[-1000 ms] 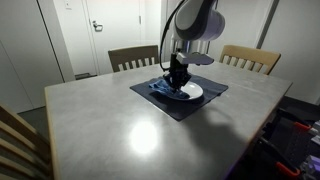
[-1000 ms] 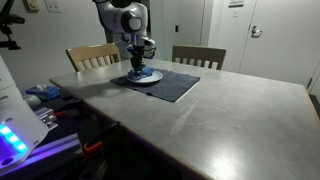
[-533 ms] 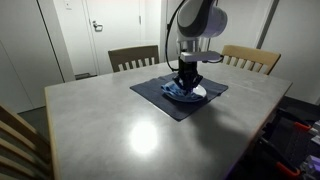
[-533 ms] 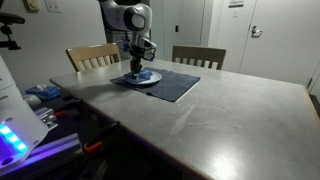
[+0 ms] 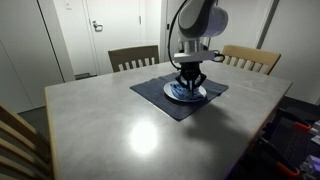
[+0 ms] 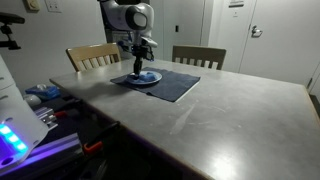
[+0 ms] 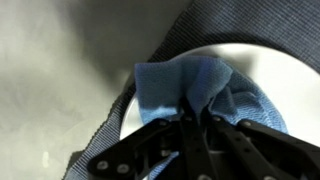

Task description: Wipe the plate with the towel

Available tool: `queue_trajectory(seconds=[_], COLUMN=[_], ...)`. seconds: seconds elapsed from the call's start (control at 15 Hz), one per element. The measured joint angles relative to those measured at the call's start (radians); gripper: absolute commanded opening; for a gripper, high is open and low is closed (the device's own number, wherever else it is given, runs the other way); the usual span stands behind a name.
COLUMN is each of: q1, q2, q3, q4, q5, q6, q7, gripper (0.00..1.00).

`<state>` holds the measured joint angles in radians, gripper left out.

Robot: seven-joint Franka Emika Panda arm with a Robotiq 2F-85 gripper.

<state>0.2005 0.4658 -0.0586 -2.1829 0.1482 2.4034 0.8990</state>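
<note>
A white plate sits on a dark placemat on the grey table. A blue towel lies bunched on the plate. My gripper is shut on the towel and presses it down on the plate. In both exterior views the gripper stands straight down over the plate, with the towel under it. Much of the plate is hidden by the towel and the gripper.
The placemat lies at the table's far side. Two wooden chairs stand behind the table. Another chair back is at the near corner. The table's edge is close to equipment on one side.
My gripper has slid the towel across the plate, from the plate's one edge towards its middle. The plate has slid slightly; the placemat has stayed put.
</note>
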Motion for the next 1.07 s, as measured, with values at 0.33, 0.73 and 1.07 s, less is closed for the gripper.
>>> queue_trajectory(seconds=[0.33,0.73,1.07], q1=[0.009,-0.002,-0.054], q2=[0.002,0.018,0.017], q3=[-0.033,0.008,0.109], q4=[-0.005,-0.010,-0.023], q5=[-0.063,-0.134,-0.057], q6=[0.097,0.282,0.306], q7=[0.194,0.039,-0.265], gripper=[0.02,0.02,0.02])
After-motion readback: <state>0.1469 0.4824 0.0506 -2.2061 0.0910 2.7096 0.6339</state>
